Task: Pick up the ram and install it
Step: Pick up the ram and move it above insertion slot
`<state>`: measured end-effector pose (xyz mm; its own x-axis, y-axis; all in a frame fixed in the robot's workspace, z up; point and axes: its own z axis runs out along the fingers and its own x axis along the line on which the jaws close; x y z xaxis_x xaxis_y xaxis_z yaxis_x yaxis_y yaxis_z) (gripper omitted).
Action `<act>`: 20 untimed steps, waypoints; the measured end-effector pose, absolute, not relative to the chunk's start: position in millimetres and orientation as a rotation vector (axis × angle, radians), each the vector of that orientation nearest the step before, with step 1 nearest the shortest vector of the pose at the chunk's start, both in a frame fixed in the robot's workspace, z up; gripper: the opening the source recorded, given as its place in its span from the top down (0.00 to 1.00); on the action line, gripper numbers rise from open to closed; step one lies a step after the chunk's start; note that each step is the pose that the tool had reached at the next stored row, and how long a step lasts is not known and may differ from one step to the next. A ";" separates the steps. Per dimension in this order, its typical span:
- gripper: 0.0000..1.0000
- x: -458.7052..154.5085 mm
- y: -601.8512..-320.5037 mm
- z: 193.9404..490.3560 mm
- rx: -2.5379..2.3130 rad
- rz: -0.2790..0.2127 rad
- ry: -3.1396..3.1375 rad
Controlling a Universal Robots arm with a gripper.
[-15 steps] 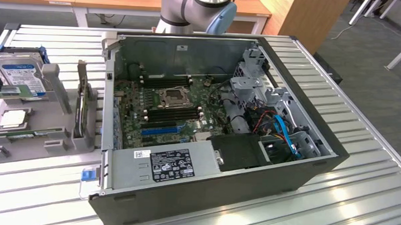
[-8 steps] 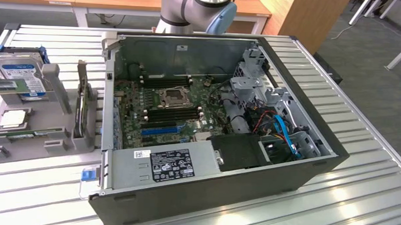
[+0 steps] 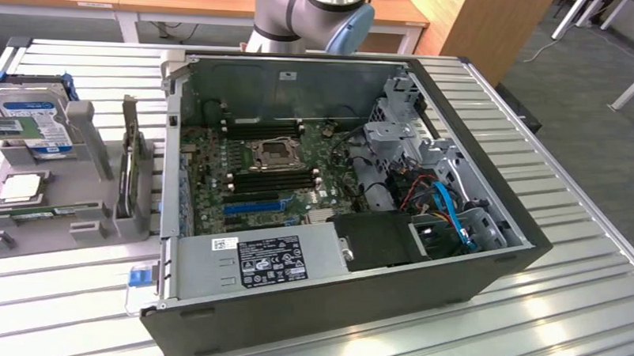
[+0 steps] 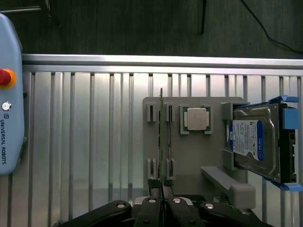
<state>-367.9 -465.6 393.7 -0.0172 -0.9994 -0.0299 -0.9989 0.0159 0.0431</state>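
Observation:
The ram (image 4: 161, 127) is a thin green stick standing on edge in the slots of a grey fixture (image 4: 189, 156). In the exterior view the ram (image 3: 44, 212) sits at the near end of that fixture (image 3: 41, 228), left of the open computer case (image 3: 397, 307). My gripper (image 4: 161, 183) hangs well above the fixture, in line with one end of the stick, its black fingers (image 4: 152, 189) shut on another green stick. Black memory slots (image 3: 273, 180) run on both sides of the processor socket (image 3: 273, 154) on the motherboard.
On the fixture lie a square silver processor (image 4: 196, 118) and a hard drive (image 4: 253, 142) with a blue-white label. An upright card (image 3: 133, 171) stands between fixture and case. The teach pendant (image 4: 9, 104) rests on the slatted metal table (image 3: 565, 329). The arm's base (image 3: 301, 15) stands behind the case.

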 end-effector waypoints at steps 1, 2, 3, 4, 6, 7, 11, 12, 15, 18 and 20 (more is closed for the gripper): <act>0.89 -367.8 -465.6 393.8 2.196 -0.081 -2.233; 0.89 -367.8 -465.6 393.8 2.196 -0.081 -2.233; 0.89 -367.8 -465.6 393.9 2.196 -0.081 -2.233; 0.89 -367.9 -465.6 393.9 2.196 -0.081 -2.233; 0.89 -367.7 -465.6 394.0 2.196 -0.081 -2.232; 0.89 -367.3 -465.7 394.0 2.196 -0.081 -2.232; 0.89 -364.0 -465.6 394.0 2.196 -0.081 -2.232; 0.89 -362.9 -465.6 393.9 2.197 -0.081 -2.232; 0.89 -359.2 -465.6 393.9 2.197 -0.081 -2.231; 0.89 -353.4 -465.6 393.9 2.197 -0.081 -2.231; 0.89 -349.1 -465.6 393.9 2.197 -0.082 -2.231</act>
<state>-349.1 -465.6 393.9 -0.0160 -0.9994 -0.0296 -0.9989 0.0147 0.0439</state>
